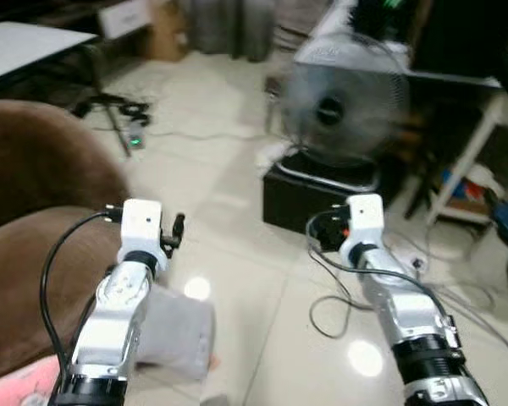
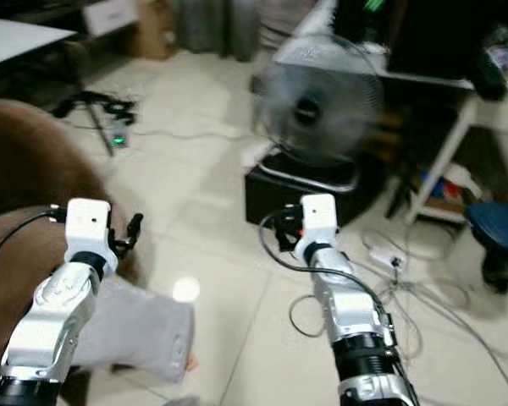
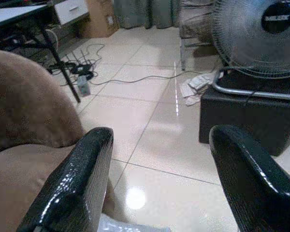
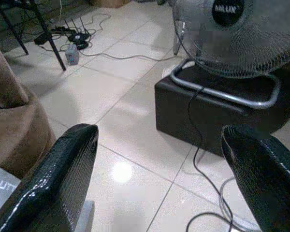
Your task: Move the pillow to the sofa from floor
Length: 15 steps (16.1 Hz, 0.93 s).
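I see grey pillow (image 2: 140,334) on floor (image 1: 237,194), touching foot of brown sofa (image 1: 34,245). Left gripper (image 3: 159,179) and right gripper (image 4: 159,179) both spread, empty, only the left above it. Pillow looks soft, light; I'd pinch free edge away from sofa

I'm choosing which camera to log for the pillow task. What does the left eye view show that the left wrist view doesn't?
Left eye view alone: the grey soft pillow under the left arm, and the right arm.

Left wrist view alone: the open left pincer close up.

Both: the brown upholstered sofa, the round grey floor fan on its black box, and the glossy tiled floor.
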{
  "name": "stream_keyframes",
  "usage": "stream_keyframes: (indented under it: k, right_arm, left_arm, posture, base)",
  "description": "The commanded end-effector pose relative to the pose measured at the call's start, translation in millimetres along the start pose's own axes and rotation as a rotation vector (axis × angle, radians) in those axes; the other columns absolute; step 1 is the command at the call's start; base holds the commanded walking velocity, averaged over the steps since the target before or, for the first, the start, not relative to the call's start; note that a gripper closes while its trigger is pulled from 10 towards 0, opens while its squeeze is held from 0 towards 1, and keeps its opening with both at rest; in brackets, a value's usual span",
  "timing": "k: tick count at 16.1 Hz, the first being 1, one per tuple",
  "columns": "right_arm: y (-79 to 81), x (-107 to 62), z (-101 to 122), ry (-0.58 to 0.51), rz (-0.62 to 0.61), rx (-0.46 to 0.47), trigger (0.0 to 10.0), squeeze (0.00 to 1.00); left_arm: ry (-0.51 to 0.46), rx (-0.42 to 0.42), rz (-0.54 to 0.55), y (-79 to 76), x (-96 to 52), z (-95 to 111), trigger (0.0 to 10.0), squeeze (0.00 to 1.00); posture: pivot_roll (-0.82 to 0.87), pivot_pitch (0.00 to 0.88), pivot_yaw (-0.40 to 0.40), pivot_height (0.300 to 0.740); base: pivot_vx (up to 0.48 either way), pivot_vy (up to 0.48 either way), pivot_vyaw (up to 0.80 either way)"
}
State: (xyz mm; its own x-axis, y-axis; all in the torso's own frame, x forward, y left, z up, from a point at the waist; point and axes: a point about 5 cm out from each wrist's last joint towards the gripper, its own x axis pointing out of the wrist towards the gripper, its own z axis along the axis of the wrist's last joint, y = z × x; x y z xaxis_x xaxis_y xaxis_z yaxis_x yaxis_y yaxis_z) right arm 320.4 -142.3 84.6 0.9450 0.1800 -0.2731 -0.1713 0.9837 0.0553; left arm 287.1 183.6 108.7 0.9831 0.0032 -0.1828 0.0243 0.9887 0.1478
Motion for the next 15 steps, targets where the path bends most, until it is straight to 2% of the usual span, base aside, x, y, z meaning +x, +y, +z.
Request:
stream_keyframes:
  k: [1,2,5,15]
  right_arm:
    - [2.4,1.0,-0.9,0.012,0.004,0.011,10.0,0.00]
    - [1.7,1.1,-2.6,0.024,0.005,0.001,10.0,0.00]
    - [-1.0,1.4,-4.9,0.038,-0.009,0.025,10.0,0.00]
    - [-0.5,3.5,-2.9,0.038,0.002,0.019,10.0,0.00]
  left_arm:
    - [0.008,0.017,0.004,2.1,0.0,-0.4,10.0,0.00]
    - [0.009,0.016,0.005,1.8,-0.5,-0.5,10.0,0.00]
    - [0.008,0.016,0.008,1.4,-0.6,-0.5,10.0,0.00]
    - [0.005,0.032,0.014,2.6,0.4,1.0,10.0,0.00]
  posture:
    - [0.03,0.000,0.028,0.740]
    - [0.03,0.000,0.023,0.740]
    - [0.03,0.000,0.019,0.740]
    - [0.03,0.000,0.015,0.740]
  base:
    - [0.000,0.000,0.80]
    - [0.000,0.247,0.61]
    - [0.000,0.319,0.00]
    - [0.000,0.352,0.00]
